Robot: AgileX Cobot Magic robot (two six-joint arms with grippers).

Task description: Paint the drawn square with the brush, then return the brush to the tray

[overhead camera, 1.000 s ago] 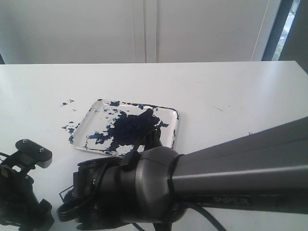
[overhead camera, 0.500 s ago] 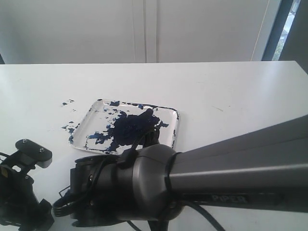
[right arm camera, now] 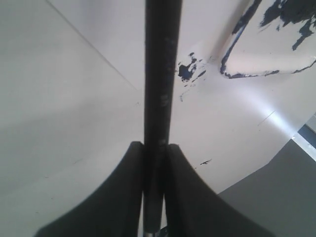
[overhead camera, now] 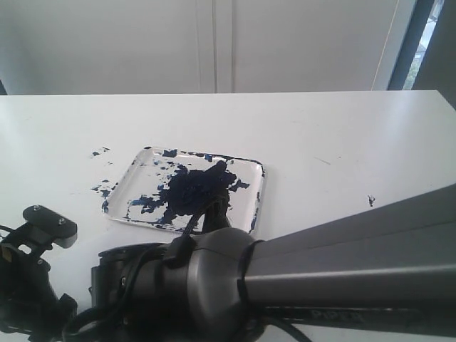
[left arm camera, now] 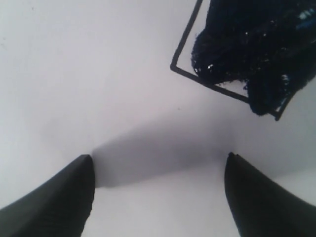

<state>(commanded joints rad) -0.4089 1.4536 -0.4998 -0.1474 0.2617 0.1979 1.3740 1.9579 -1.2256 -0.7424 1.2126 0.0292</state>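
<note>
White table (overhead camera: 342,135), paint-smeared tray (overhead camera: 261,187), pale wall (overhead camera: 107,43) behind | right gripper (right arm camera: 153,146) clenched on brush (right arm camera: 162,59) — left gripper (left arm camera: 158,157) released

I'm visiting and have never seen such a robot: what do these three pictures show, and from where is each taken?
This is a robot with two arms. The wide picture comes from a camera off the arms: a white table, a white tray smeared with dark blue paint, and in front the big grey arm, the right one. The other two come from cameras on the wrists. The left end effector hangs open above the table, near the drawn square, largely filled with dark paint. The right end effector is shut on a thin black brush, a corner of the tray beyond it.
</note>
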